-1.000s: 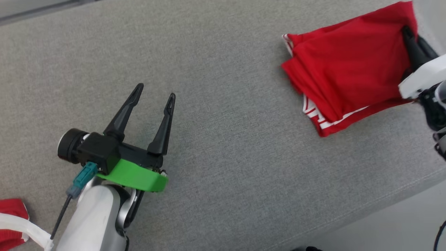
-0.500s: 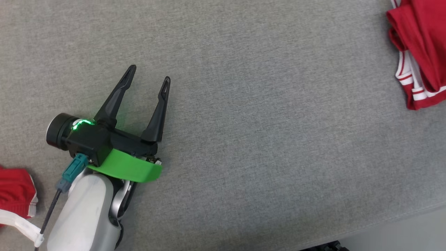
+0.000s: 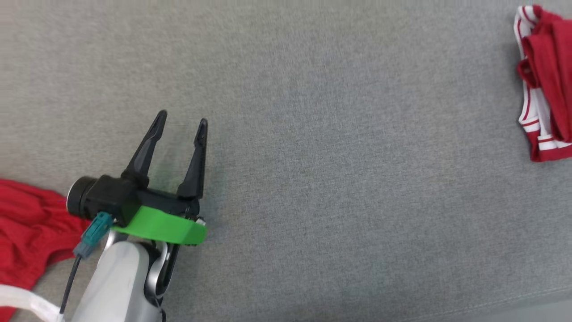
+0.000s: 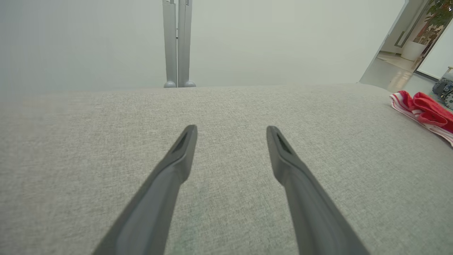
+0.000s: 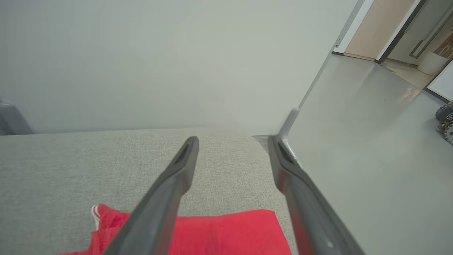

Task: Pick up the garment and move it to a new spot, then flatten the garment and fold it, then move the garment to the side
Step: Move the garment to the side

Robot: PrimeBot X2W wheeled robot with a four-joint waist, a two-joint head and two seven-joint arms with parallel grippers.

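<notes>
Far left: a loose red cloth [image 3: 27, 223] is lying crumpled on the grey cushion [image 3: 335, 179]. The left gripper [image 3: 182, 118] is sitting just right of it, fingers spread apart. Far right edge: the folded red garment [image 3: 547, 89], white-striped, is resting on the cushion. The right gripper [image 5: 233, 141] is hanging over it, fingers splayed wide.

2 black tapered fingers [image 3: 146, 146], green collar [image 3: 161, 226], teal plug [image 3: 96, 228], white forearm [image 3: 116, 286].

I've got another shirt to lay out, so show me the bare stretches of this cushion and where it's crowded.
The widest bare stretch of the cushion runs from the open left gripper across to the folded red garment at the right end. Crowded: that right end, and the lower left, where another red cloth lies.
</notes>
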